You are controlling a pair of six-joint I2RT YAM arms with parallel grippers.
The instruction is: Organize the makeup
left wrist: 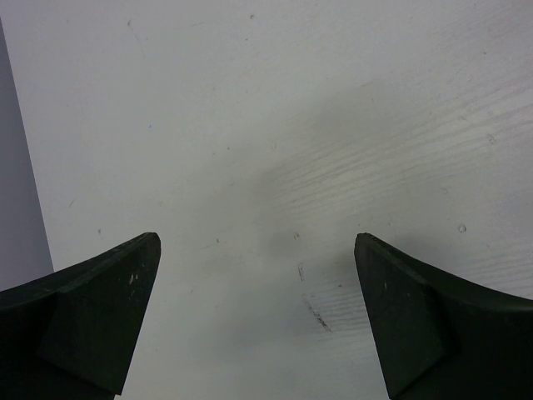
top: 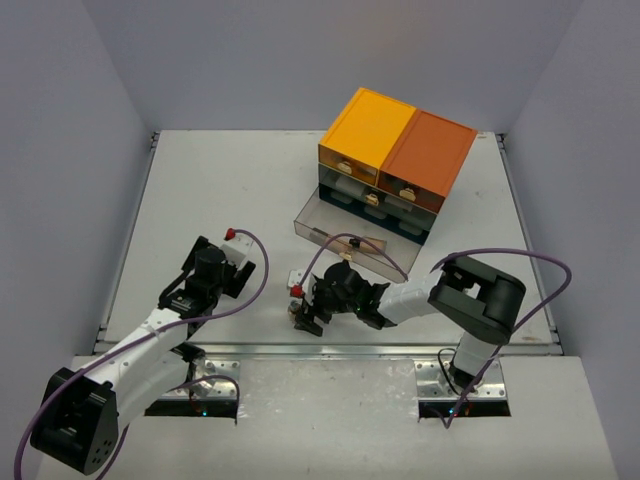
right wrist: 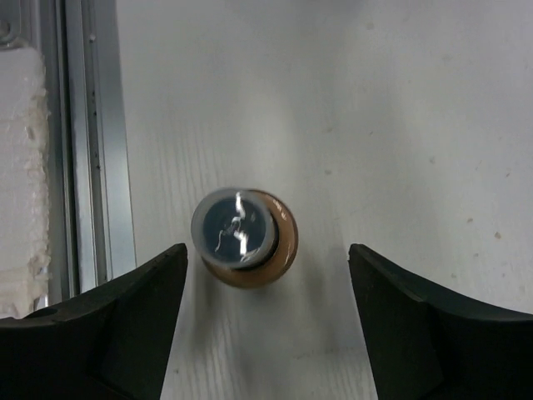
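Observation:
A tiny brown bottle with a grey cap stands upright on the white table, seen from straight above in the right wrist view. My right gripper hangs over it, open, with a finger on each side and neither touching; the bottle sits nearer the left finger. From above, this gripper is low near the table's front edge. A small white piece and a red-topped item are fixed to the gripper. My left gripper is open over bare table, at the left.
The orange-topped drawer chest stands at the back right, with a clear drawer pulled out toward me. A metal rail along the table's front edge runs close beside the bottle. Grey walls enclose the table on three sides.

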